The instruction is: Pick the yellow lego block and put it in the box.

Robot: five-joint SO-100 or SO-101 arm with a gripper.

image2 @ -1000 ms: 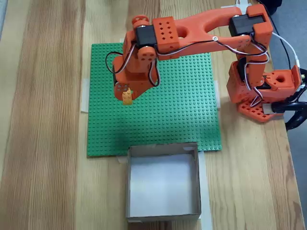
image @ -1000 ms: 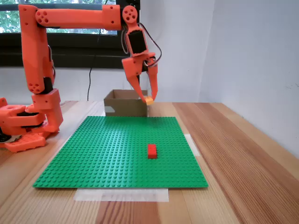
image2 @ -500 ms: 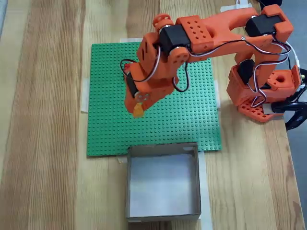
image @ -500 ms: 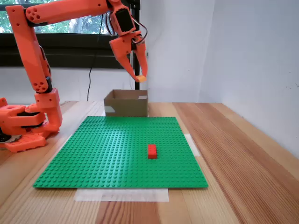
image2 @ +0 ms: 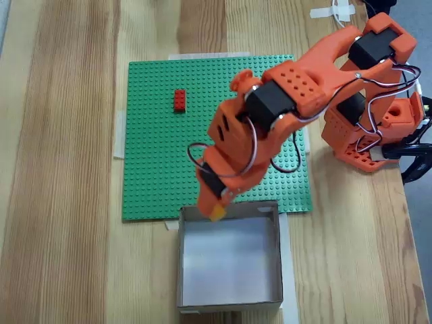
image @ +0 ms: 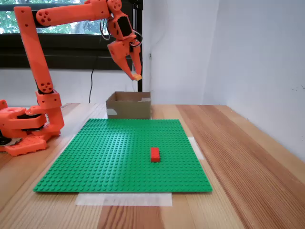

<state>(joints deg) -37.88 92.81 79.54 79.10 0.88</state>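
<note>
- pincer (image: 135, 75) closed on the yellow lego block (image: 137, 76), held high in the air at the fingertips
- from above, block (image2: 217, 213) sits over the near rim of the box (image2: 229, 304), just about inside
- block looks light, rigid, smooth plastic; could slip, so a pinch across flat sides suits it, as here
- red brick (image2: 179, 100) stays on green baseplate (image2: 148, 135), well apart
- wooden surface (image: 248, 157) under everything

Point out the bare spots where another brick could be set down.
Most of the green baseplate is free around the red brick, as is the wood to its right in that fixed view. The box floor is bare. It is crowded at the box's near rim, where the gripper holds the yellow lego block.
</note>
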